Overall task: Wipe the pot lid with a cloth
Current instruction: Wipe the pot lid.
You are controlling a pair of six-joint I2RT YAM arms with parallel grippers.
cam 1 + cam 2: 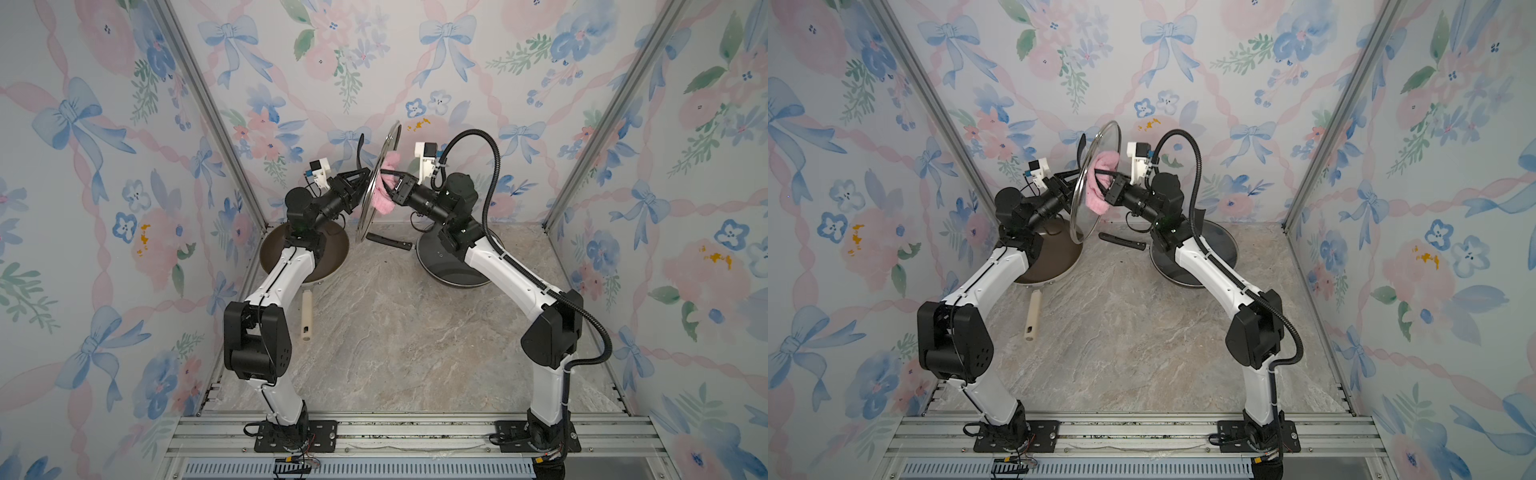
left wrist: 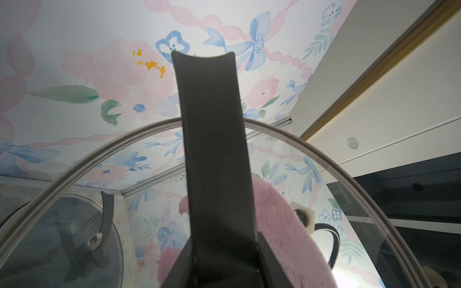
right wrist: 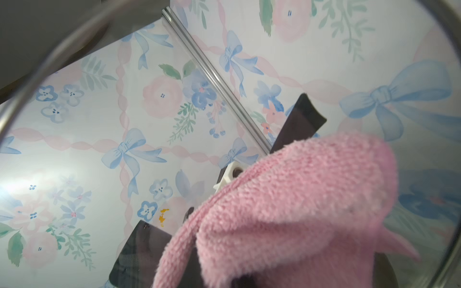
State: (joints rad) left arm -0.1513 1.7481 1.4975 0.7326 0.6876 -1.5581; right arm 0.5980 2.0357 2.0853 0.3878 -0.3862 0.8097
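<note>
While the wiping step appeared to be in hand, the marble bench (image 1: 395,332) carried a brown pan (image 1: 328,257) at its far left corner and a dark pan (image 1: 449,274) at its far right corner. Above the far edge, between the two, the glass pot lid (image 1: 368,212) stood clear of the bench, nearly on edge. The pink cloth (image 1: 384,197) lay bunched against the face of the glass turned to the right arm. The left end effector (image 1: 363,183) was clamped on the lid's black handle (image 2: 212,149); the right end effector (image 1: 392,189) was pinched tight on the cloth. The next move would likely call for sweeping the cloth across the glass toward the rim, with light pressure and a steady left grip so the lid did not twist.
</note>
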